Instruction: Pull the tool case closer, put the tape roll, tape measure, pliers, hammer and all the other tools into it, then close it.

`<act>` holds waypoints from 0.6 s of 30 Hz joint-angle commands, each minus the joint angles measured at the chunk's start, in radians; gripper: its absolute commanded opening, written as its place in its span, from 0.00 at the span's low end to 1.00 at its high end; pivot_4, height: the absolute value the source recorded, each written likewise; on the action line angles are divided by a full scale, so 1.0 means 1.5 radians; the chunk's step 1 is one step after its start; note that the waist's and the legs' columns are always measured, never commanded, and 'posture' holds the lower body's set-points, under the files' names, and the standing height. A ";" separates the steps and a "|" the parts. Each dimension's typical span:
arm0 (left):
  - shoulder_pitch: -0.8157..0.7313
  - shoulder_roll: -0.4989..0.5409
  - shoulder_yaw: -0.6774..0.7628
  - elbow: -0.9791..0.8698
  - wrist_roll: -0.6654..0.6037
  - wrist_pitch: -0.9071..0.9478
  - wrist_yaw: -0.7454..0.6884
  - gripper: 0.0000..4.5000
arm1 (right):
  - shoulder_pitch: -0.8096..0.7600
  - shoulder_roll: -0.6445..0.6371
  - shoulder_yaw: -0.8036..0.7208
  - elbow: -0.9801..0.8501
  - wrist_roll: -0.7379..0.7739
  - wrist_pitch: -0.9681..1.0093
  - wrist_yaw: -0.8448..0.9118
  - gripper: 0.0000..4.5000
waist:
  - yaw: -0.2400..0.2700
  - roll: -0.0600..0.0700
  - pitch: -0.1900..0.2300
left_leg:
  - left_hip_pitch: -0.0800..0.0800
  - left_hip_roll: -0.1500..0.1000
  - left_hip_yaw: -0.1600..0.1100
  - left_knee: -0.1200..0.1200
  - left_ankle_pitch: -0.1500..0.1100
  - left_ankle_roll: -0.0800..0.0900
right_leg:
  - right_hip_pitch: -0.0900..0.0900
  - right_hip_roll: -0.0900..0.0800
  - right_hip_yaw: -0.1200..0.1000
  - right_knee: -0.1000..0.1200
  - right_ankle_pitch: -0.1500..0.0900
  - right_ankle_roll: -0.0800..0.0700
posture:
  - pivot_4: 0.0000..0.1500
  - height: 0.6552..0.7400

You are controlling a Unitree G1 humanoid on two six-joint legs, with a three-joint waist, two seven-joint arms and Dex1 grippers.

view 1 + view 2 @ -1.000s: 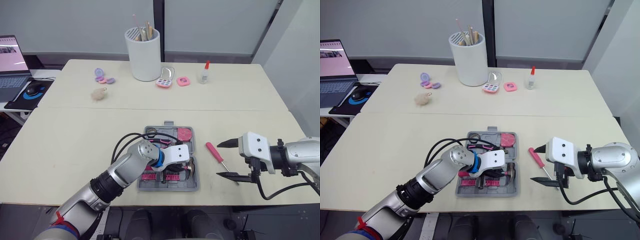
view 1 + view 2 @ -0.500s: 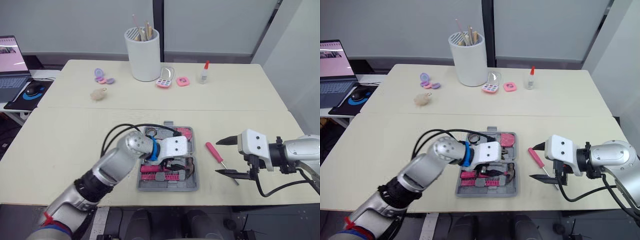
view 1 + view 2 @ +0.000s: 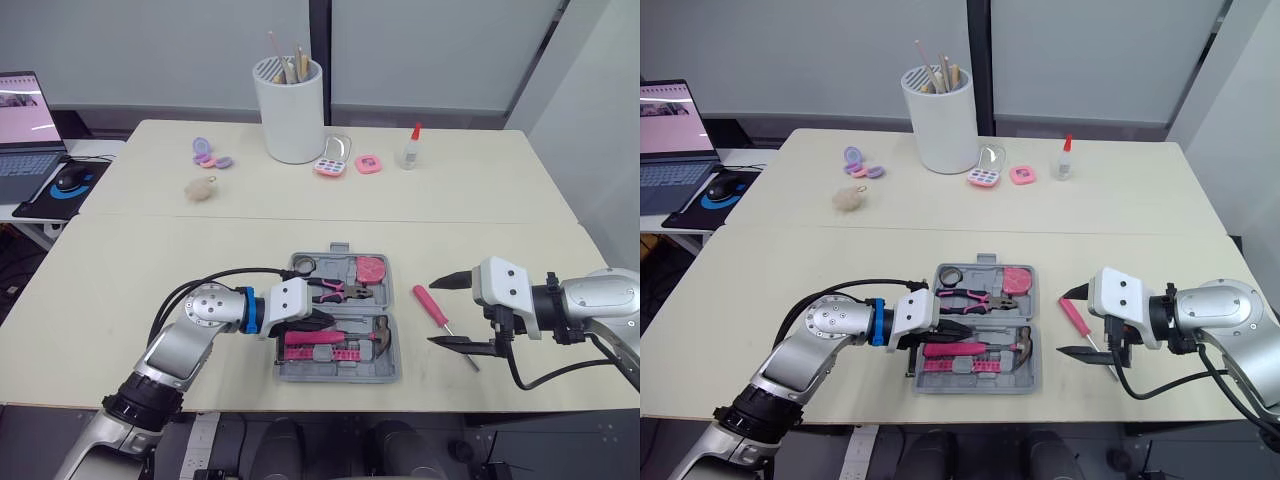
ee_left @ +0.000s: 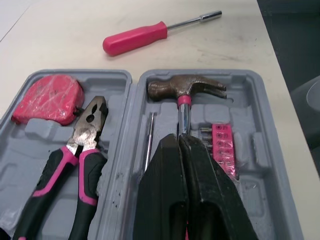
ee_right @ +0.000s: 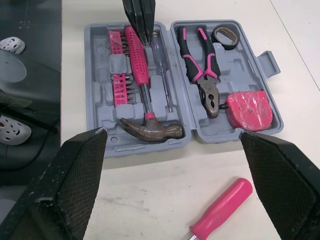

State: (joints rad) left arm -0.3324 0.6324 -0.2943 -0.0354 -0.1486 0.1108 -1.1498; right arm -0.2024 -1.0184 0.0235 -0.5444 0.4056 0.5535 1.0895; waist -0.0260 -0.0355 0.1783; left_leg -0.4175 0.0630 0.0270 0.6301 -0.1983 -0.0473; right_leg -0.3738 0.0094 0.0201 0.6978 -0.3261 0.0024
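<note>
Plainly, the tool case (image 3: pixel 338 376) lies open on the tabletop (image 3: pixel 150 260), near its front edge. It holds one tape roll (image 3: pixel 303 265), one tape measure (image 3: pixel 370 268), one pair of pliers (image 3: pixel 338 291) and one hammer (image 4: pixel 186 86).

Seen from the right wrist, one slim screwdriver (image 5: pixel 162 75) lies beside the hammer, along with two pink bit strips (image 5: pixel 121 89).

The hammer and pliers lie lengthwise across the case, with the hammer's head and the pliers' nose toward the robot's right.

One pink-handled screwdriver (image 3: pixel 430 303) lies outside the case on a diagonal, its metal tip nearer the robot.

The left end effector (image 4: pixel 179 142) is closed on nothing, with its tips over the hammer's handle. The right end effector (image 3: pixel 432 314) gapes wide just beside the loose screwdriver.
</note>
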 commanded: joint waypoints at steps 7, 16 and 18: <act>0.005 -0.031 -0.031 0.098 0.058 -0.091 0.011 0.01 | -0.019 -0.013 -0.017 0.001 -0.002 -0.010 0.007 1.00 | -0.001 0.000 0.000 | 0.000 0.000 0.000 0.000 0.000 0.000 | 0.000 0.001 0.000 0.000 0.000 0.000 | 1.00 1.00; 0.009 -0.041 -0.064 0.157 0.117 -0.119 0.018 0.01 | -0.016 -0.016 -0.021 0.000 -0.002 -0.008 0.003 1.00 | 0.000 0.001 -0.001 | 0.000 0.000 0.000 0.000 0.000 0.000 | 0.000 0.000 0.000 0.000 0.000 0.000 | 1.00 1.00; 0.012 -0.041 -0.066 0.160 0.127 -0.115 0.024 0.01 | -0.015 -0.015 -0.021 -0.001 -0.002 -0.006 0.000 1.00 | -0.001 0.002 -0.001 | 0.001 0.000 0.000 0.000 0.000 0.000 | 0.000 0.000 0.000 0.000 0.000 0.000 | 1.00 1.00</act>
State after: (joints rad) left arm -0.3289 0.5674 -0.3650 0.1782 0.0004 -0.0731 -1.1210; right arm -0.2177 -1.0257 0.0225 -0.5267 0.4053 0.5535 1.0900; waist -0.0268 -0.0329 0.1764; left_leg -0.4166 0.0628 0.0273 0.6301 -0.1983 -0.0473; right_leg -0.3729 0.0100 0.0199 0.6981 -0.3260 0.0022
